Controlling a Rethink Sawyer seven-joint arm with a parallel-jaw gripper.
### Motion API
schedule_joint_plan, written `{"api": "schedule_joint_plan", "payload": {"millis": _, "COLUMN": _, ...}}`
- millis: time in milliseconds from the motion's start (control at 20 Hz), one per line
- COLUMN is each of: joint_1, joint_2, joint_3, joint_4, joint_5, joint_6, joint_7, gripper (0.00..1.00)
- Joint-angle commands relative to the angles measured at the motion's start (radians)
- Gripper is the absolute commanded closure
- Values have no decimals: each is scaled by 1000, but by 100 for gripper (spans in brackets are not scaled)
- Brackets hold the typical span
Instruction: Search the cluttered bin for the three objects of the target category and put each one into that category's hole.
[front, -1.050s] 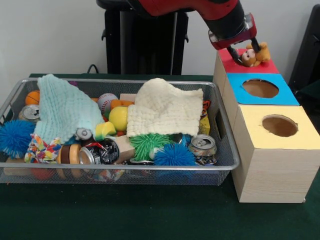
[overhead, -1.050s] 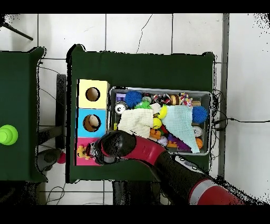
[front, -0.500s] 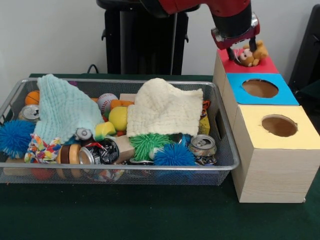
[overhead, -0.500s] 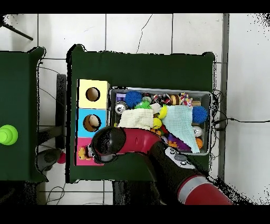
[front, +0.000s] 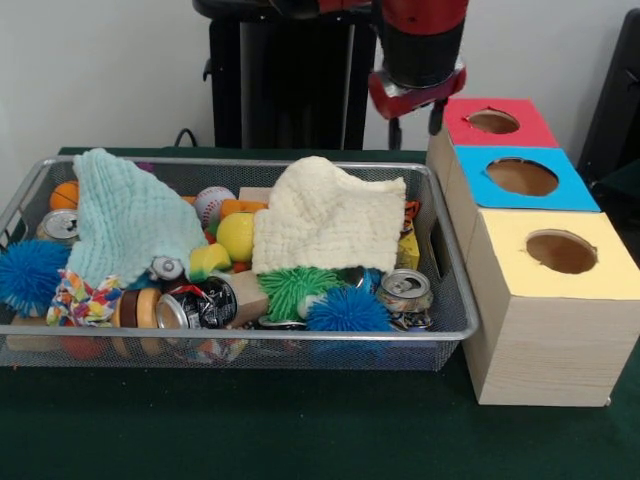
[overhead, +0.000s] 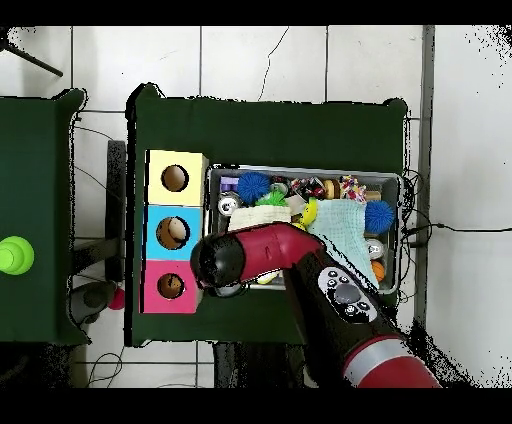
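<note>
Three boxes stand in a row beside the bin: a red box (front: 496, 122), a blue box (front: 522, 177) and a yellow box (front: 560, 252), each with a round hole on top. My gripper (front: 414, 126) hangs open and empty between the red box and the far right corner of the wire bin (front: 250, 337). No toy shows on the red top. In the overhead view the wrist (overhead: 222, 263) covers the gripper, beside the red box (overhead: 171, 287). Something pale shows inside the hole of the blue box (overhead: 173, 232).
The bin holds a cream cloth (front: 330, 215), a mint cloth (front: 130, 215), blue spiky balls (front: 347, 310), a green spiky ball (front: 298, 285), crushed cans (front: 405, 290), a baseball (front: 213, 203) and a yellow ball (front: 237, 237). The cloths hide what lies under them.
The small brown teddy that lay on the red box is gone from view. The gripper has swung left, off the red box toward the bin.
</note>
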Motion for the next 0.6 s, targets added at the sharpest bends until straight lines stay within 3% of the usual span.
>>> {"api": "schedule_joint_plan", "payload": {"millis": 50, "joint_1": -35, "joint_2": 3, "joint_3": -67, "joint_4": -177, "joint_5": -211, "joint_6": 2, "joint_7": -128, "gripper": 0}}
{"api": "schedule_joint_plan", "payload": {"millis": 300, "joint_1": -48, "joint_2": -2, "joint_3": -34, "joint_4": -188, "joint_5": -279, "joint_6": 16, "joint_7": -155, "gripper": 0}}
{"api": "schedule_joint_plan", "payload": {"millis": 600, "joint_1": -84, "joint_2": 17, "joint_3": -7, "joint_4": -216, "joint_5": -307, "joint_6": 38, "joint_7": -169, "gripper": 0}}
